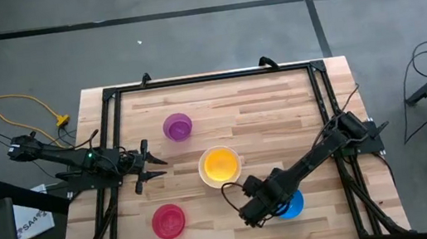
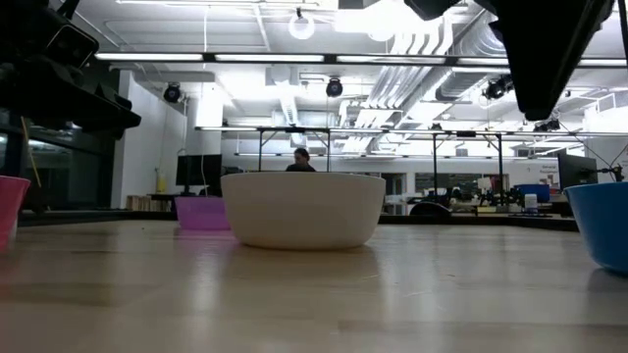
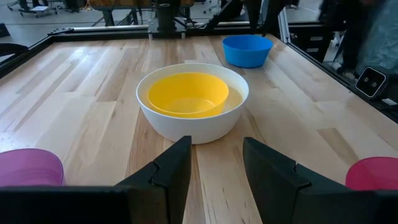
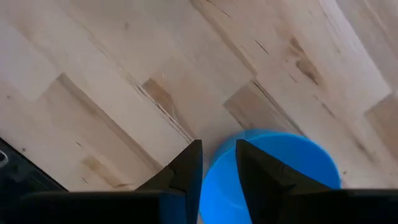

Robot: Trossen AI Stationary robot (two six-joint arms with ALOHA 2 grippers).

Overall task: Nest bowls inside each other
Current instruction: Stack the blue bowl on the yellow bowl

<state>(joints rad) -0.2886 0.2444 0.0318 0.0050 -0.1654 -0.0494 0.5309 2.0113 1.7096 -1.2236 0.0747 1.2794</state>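
Observation:
A yellow bowl (image 3: pixel 188 93) sits nested in the white bowl (image 3: pixel 193 127) at the table's middle. The purple bowl (image 1: pixel 178 127) stands toward the far left, and the red-pink bowl (image 1: pixel 168 221) stands near left. The blue bowl (image 1: pixel 292 205) stands near right; each rests on its base. My right gripper (image 4: pixel 219 152) points down, open, above the blue bowl's (image 4: pixel 273 168) rim on the side toward the white bowl, well clear of it. My left gripper (image 3: pixel 216 146) waits open at the left, level, facing the white bowl.
A black frame (image 1: pixel 208 78) runs around the wooden tabletop. Bare wood lies between the bowls and along the far edge. In the low view the right arm (image 2: pixel 549 49) hangs dark above the blue bowl (image 2: pixel 601 224).

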